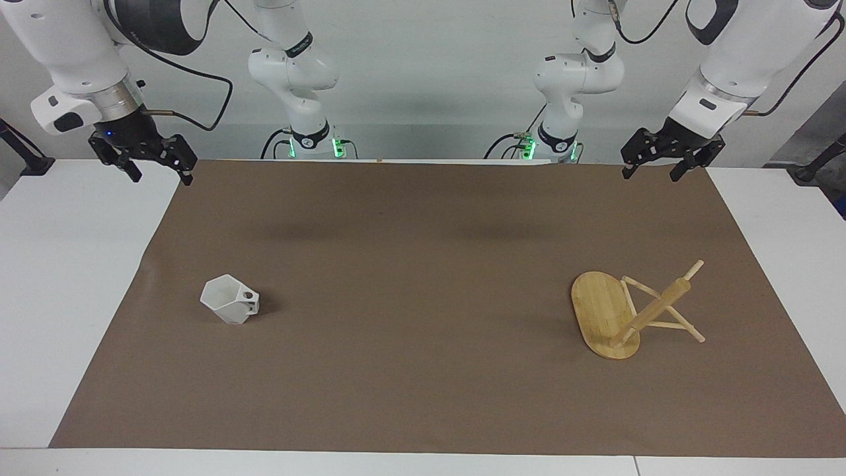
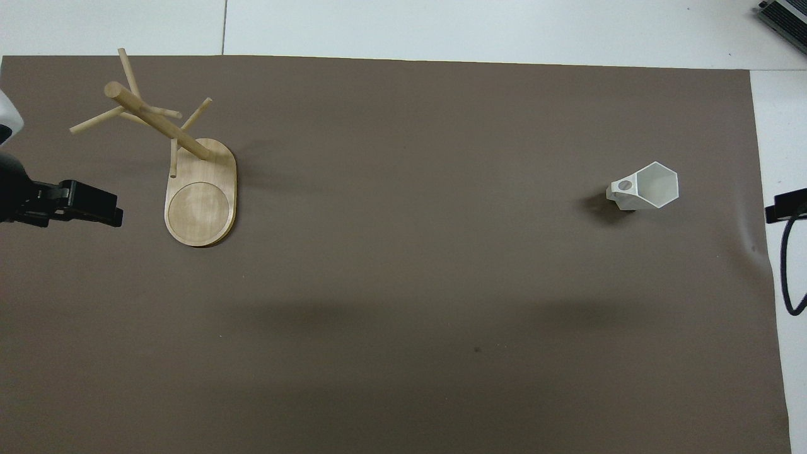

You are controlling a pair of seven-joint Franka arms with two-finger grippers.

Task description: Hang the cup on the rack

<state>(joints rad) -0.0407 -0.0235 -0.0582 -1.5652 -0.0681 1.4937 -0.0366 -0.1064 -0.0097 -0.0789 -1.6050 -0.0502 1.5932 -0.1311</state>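
The white faceted cup (image 1: 229, 301) stands upright on the brown mat toward the right arm's end, its handle turned toward the table's middle; it also shows in the overhead view (image 2: 649, 186). The bamboo rack (image 1: 628, 314) stands on its oval base toward the left arm's end, with its pegs bare; it also shows in the overhead view (image 2: 183, 164). My right gripper (image 1: 162, 175) hangs open and empty by the mat's side edge at the cup's end. My left gripper (image 1: 650, 173) hangs open and empty over the mat's other side edge at the rack's end. Both are well apart from the cup and the rack.
The brown mat (image 1: 423, 264) covers most of the white table (image 1: 59, 297). A black cable (image 2: 785, 265) hangs by the right gripper at the mat's edge. A dark device (image 2: 785, 16) lies at the table's corner farthest from the robots.
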